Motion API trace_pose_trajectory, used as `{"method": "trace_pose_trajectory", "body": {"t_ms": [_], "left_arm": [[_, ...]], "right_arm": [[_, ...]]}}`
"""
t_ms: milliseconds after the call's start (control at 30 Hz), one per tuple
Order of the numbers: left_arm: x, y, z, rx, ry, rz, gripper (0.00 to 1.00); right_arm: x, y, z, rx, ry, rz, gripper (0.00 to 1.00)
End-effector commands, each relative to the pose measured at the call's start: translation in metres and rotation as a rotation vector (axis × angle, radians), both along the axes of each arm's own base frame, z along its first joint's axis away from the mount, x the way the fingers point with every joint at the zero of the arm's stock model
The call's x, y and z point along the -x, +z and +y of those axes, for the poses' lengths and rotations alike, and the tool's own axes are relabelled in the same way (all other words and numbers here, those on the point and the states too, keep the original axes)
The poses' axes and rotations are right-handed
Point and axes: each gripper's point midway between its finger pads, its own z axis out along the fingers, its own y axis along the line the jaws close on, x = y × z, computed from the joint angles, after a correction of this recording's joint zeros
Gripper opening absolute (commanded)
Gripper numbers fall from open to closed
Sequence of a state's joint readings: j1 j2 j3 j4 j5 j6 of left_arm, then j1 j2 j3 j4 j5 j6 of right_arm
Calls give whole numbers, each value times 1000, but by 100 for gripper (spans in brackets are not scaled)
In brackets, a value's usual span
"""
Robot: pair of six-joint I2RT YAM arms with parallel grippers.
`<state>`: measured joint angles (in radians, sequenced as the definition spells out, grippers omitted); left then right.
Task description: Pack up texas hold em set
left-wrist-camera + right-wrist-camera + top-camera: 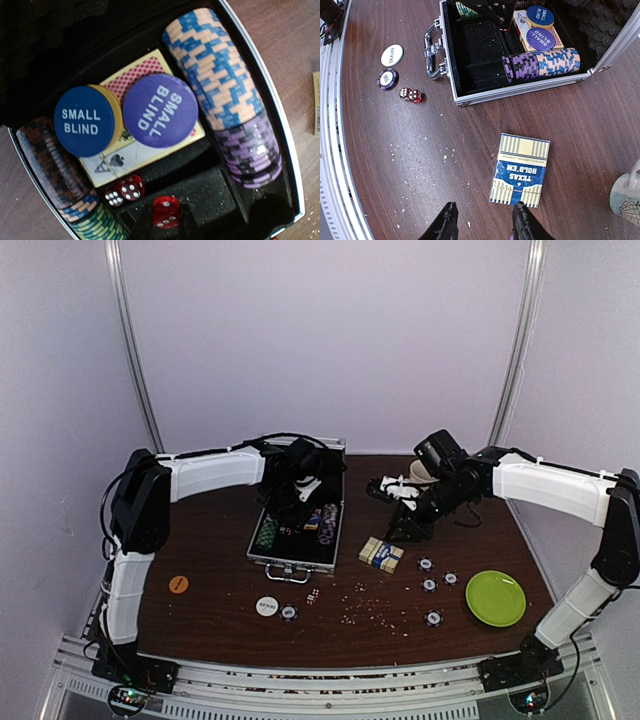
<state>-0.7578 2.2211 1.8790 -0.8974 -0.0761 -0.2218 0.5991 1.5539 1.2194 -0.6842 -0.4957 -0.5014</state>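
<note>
– Right gripper (485,205) sits closest: black jaws spread wide and empty, low over the dark wooden desk (390,165).

– And the blue-and-cream cardboard card box (520,170)?

– It lies flat on the desk just ahead of them, off toward one finger. It's near the open silver aluminium case (520,90) but outside it.

– So how should the pick go?

– I'd centre the jaws on the box, straddle its narrower width, go right down to the desk, then close. It looks thin, so a shallow pinch might slip.

– What about the left gripper (297,502)?

– It's down inside the case. A red die (166,211) sits right at its tip, but I cannot tell whether its jaws pinch it.

– Then I'd hold the box back until that arm is clear. The empty black compartments (480,50) beside the purple and blue chip row (540,65) look like the free space.
</note>
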Motion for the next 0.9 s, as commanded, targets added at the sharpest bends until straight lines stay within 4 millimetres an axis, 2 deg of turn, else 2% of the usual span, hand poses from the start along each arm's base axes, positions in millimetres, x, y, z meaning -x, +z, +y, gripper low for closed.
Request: {"method": "trace_pose_trajectory", "body": {"t_ms": [0, 133, 267, 433, 700, 867], "left_arm": [[-23, 5, -1, -2, 3, -56, 14], [-29, -6, 1, -16, 11, -45, 13], [-26, -15, 4, -21, 8, -21, 13], [-16, -18, 4, -2, 7, 11, 13], [-17, -22, 6, -11, 13, 5, 15], [-21, -1, 7, 4, 28, -38, 25]], "right_arm": [[0, 13, 0, -26, 7, -24, 38], [1, 12, -1, -23, 8, -24, 38], [0, 12, -2, -21, 6, -24, 38], [-1, 10, -2, -17, 6, -20, 38], [0, 7, -1, -13, 12, -6, 38], [0, 7, -2, -11, 10, -8, 38]]}}
